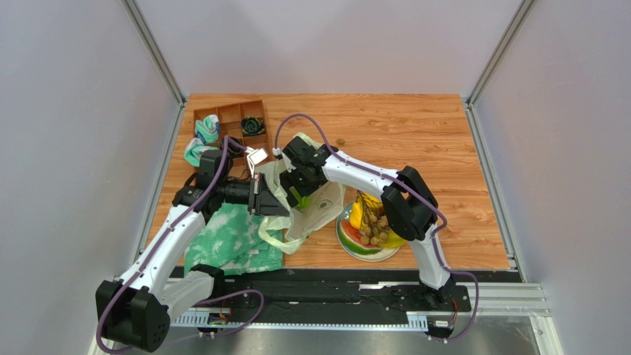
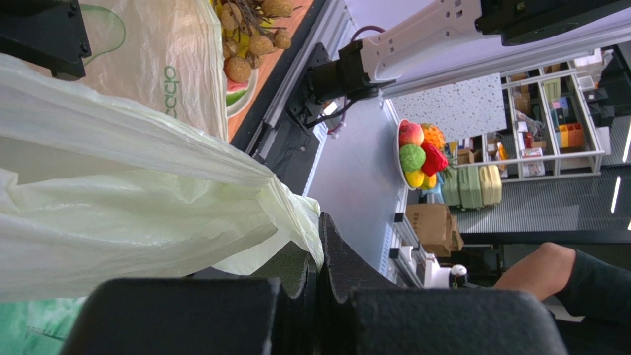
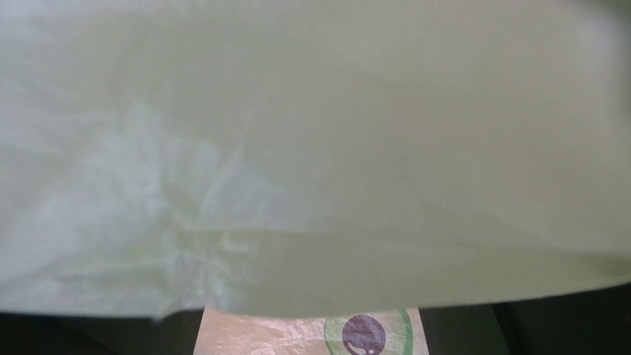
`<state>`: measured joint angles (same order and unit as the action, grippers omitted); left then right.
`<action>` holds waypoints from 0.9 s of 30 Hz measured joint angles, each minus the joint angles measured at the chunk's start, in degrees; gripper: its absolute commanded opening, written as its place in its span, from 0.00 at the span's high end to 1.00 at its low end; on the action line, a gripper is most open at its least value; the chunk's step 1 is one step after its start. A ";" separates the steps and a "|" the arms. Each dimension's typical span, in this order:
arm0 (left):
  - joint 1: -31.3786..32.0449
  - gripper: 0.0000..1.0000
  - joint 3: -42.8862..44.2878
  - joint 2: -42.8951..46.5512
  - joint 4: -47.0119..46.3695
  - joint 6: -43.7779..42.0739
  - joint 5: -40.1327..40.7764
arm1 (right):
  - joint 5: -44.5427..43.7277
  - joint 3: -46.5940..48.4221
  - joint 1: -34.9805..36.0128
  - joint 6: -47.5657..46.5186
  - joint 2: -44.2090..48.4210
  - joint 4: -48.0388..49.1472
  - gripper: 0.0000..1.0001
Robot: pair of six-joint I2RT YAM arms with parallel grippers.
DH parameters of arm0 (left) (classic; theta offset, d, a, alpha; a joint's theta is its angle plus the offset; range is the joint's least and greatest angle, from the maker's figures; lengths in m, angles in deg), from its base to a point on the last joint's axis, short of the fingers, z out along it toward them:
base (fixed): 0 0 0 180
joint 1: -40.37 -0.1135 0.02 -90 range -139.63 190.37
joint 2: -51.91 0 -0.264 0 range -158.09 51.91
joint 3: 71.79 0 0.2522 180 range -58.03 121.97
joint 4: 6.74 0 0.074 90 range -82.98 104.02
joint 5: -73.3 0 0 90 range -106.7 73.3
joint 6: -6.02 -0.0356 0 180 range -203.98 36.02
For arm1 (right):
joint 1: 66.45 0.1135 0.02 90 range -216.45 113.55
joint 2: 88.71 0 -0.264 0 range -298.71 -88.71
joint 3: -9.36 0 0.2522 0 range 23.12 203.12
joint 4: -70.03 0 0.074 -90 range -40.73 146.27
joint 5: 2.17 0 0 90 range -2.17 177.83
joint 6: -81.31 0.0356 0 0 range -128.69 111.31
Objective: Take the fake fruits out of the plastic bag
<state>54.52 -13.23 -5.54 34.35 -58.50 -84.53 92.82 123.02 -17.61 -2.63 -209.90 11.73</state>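
Left gripper (image 2: 317,250) is clamped on the bag (image 2: 133,214) edge, propping it open for the right gripper (image 1: 299,185). Can't tell that one's grip, plastic covers its camera.

Left arm (image 1: 167,242), right arm (image 1: 363,174): white link shells, black joints, purple cable (image 1: 300,115) looped along each.

Both arms reach inward. The left gripper (image 1: 261,197) pinches the plastic bag (image 1: 324,211), fingers pressed together; the right gripper (image 1: 300,185) points down, fingers hidden.
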 measured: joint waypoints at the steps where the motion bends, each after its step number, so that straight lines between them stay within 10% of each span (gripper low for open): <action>1: 0.00 1.00 0.00 -0.07 -0.07 0.00 0.09 | -0.02 -0.33 0.07 0.02 -0.13 0.04 0.11; 16: -0.85 1.00 0.04 -0.44 -0.72 0.20 1.11 | -1.29 -1.60 -0.15 -2.95 -0.66 0.35 0.68; 27: -1.07 1.00 0.04 -0.68 -4.44 2.34 1.77 | 1.49 -1.68 -0.15 -7.52 1.27 -0.37 0.92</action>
<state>53.45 -13.19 -6.21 29.92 -56.16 -82.76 94.31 121.34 -17.76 -10.15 -208.63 11.36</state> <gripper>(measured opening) 0.007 0.196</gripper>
